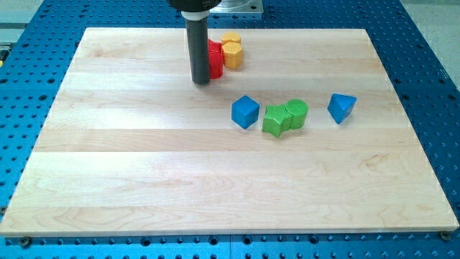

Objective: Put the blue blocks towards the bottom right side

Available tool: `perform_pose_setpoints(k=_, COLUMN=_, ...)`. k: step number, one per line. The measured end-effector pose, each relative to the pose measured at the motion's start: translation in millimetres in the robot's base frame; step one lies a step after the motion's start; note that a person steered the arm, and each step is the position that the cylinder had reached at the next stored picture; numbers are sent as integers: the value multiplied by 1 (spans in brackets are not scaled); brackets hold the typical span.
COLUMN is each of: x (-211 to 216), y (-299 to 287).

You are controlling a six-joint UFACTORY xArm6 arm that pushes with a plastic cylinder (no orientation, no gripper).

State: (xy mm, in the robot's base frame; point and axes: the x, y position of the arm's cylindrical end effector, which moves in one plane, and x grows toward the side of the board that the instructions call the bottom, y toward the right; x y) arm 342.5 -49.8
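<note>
So the table (144, 180) is a pale wooden board sitting on a blue perforated base (431, 108), and most of its left half has nothing but wood grain.

First thing you hit going across is the dark rod (198, 43) coming down from the top edge, a bit left of the middle. My tip (201, 81) is planted on the wood near the table's top edge. No jaws on this rig at all, it's just the rod, so nothing is being gripped or let go.

Right up against the rod's right side is a red block (215, 59), partly hidden behind it, so I can't make out its shape. Touching that on the right are the yellow blocks (231, 50), hexagon-ish, looks like two crowded together, one behind the other.

Further down, around the middle of the table, there's a blue cube (245, 112). It's well apart from my tip, below it and to the right. Just beside the cube comes a green star-like block (274, 121), and it's touching a green round block (296, 113) on its right.

Last one, a short gap further right, is a blue triangular block (341, 107). Both blue ones sit about mid-height, well clear of the table's bottom right corner.
</note>
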Motion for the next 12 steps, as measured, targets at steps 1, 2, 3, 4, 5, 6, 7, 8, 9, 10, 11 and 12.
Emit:
perform_pose_setpoints(k=1, x=37, y=2)
perform_pose_setpoints(k=2, x=86, y=36)
perform_pose_setpoints(k=3, x=116, y=92)
perform_pose_setpoints(k=4, x=107, y=116)
perform_pose_setpoints(k=5, x=75, y=118)
perform_pose_setpoints(k=6, x=54, y=120)
perform_pose_setpoints(k=7, x=52, y=173)
perform_pose_setpoints(k=8, x=29, y=187)
perform_pose_setpoints(k=9, x=21, y=215)
perform_pose_setpoints(k=10, x=17, y=251)
perform_pose_setpoints(k=11, x=47, y=258)
perform_pose_setpoints(k=12, x=92, y=258)
